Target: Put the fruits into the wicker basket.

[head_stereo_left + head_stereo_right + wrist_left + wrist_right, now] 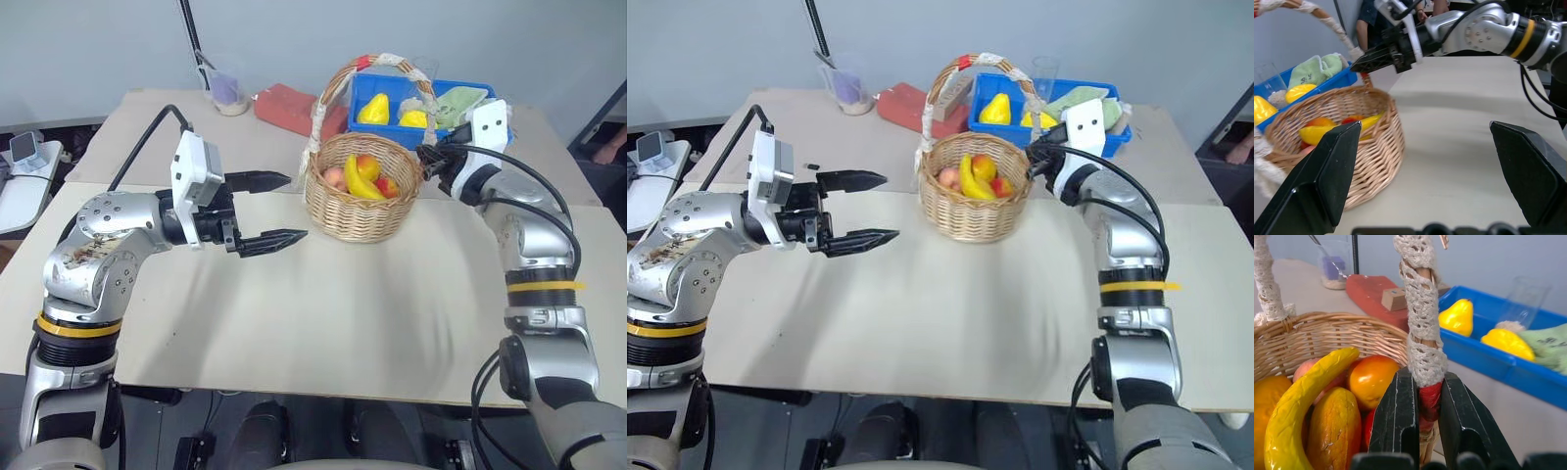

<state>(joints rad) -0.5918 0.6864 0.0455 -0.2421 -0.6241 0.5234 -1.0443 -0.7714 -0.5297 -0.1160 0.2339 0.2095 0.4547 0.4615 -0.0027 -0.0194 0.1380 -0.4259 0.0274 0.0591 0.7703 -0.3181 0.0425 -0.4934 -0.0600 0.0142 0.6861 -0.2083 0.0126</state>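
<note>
1. Nearest, at 9 o'clock on the table (294, 323), left gripper (279, 209) hangs wide open, holding nothing.
2. Centre, toward 12 o'clock: wicker basket (358, 211) already holds the banana (1298, 401) and the elongated fruit (1334, 423).
3. At 2 o'clock, right gripper (1420, 426) is clamped on the basket handle (1422, 333) base; release straight back, don't tip the basket.
4. Farthest: blue bin (451, 98).

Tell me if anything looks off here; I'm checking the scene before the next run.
One thing stands out: the right gripper is shut on the wicker basket handle near its base, though the banana and the other fruits already lie inside. Nothing looks spilled or damaged; the left gripper hangs open beside the basket.
</note>
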